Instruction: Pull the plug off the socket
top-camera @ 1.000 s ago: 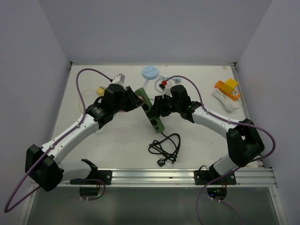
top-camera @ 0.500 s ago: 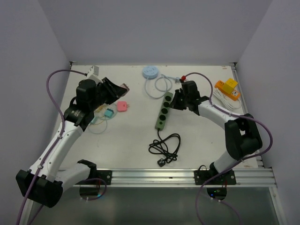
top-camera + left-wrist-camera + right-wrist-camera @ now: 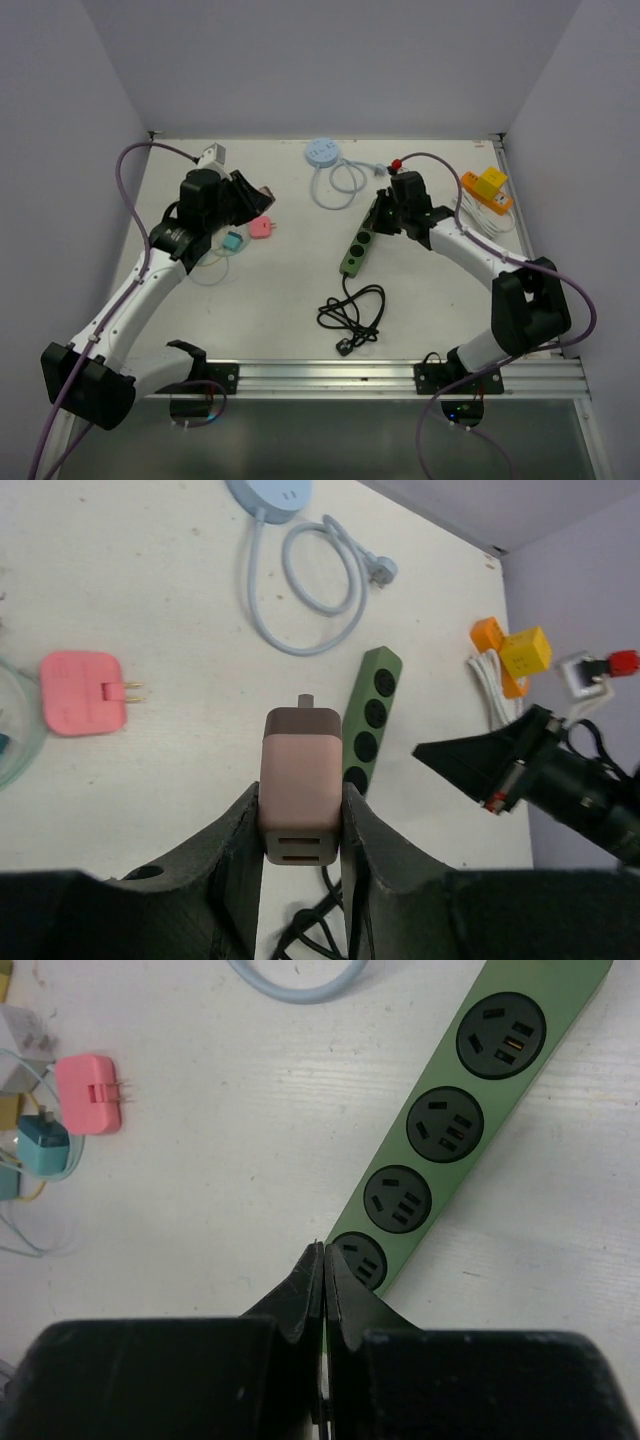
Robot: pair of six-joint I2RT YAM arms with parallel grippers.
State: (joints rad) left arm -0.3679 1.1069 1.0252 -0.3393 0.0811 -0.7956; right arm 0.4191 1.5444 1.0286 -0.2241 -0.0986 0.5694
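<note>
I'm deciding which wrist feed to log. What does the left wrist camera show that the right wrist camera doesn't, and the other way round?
Only the left wrist: the brownish charger clamped in the left gripper, clear of the green power strip, plus the round blue socket and the orange and yellow adapter. Only the right wrist: the teal plug in full, and the slots of all four sockets, each empty. Both: the power strip, the pink plug and the right gripper, shut beside the strip's end.

White links [image 3: 140,298]; black joints [image 3: 522,312]; purple cables [image 3: 122,178].
</note>
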